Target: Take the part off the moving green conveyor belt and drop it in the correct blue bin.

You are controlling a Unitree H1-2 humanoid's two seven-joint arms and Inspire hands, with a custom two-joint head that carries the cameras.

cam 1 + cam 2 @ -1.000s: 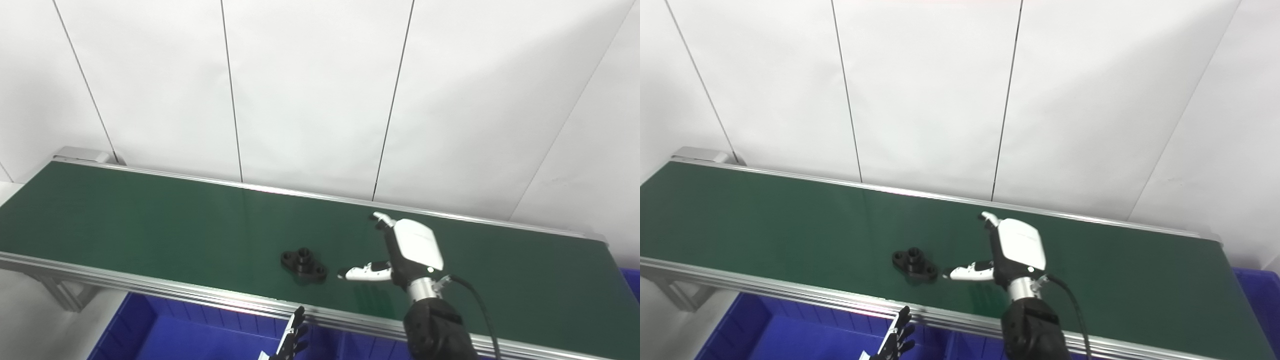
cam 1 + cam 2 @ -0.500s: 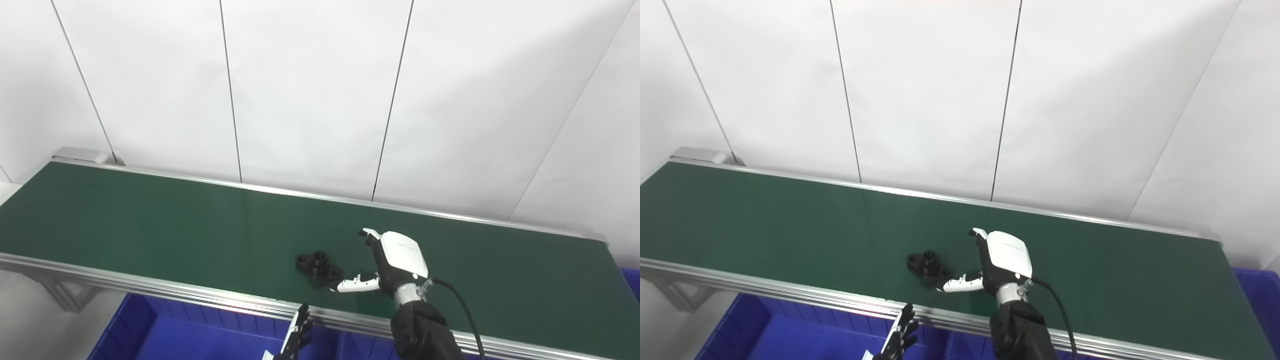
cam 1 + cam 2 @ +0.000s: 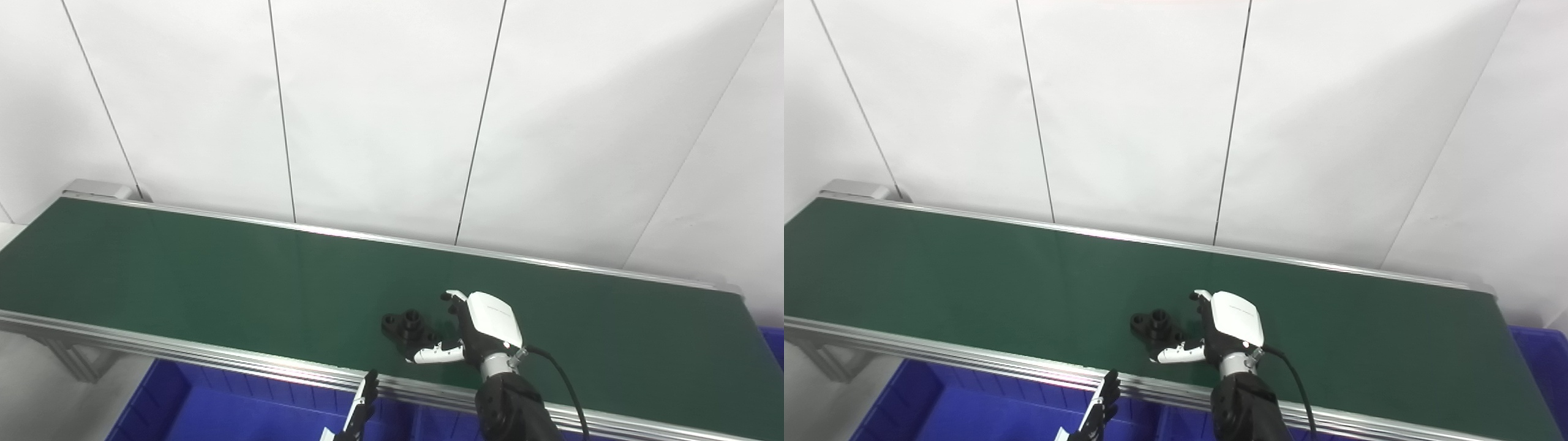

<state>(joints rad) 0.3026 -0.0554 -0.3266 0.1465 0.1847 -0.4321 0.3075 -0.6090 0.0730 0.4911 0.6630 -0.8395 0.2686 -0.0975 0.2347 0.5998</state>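
Observation:
A black flanged part with a raised hub lies on the green conveyor belt near its front edge; it also shows in the right eye view. My right hand is open on the belt just right of the part, fingers behind it and thumb in front, around its right end. I cannot tell if they touch it. My left hand hangs below the belt's front rail over a blue bin, fingers apart, holding nothing.
A blue bin sits below the belt's front rail at lower left. The edge of another blue bin shows past the belt's right end. A white panelled wall stands behind the belt.
The part has travelled right along the belt. My right hand has come down and left toward the front edge, meeting the part so its fingers and thumb now flank it.

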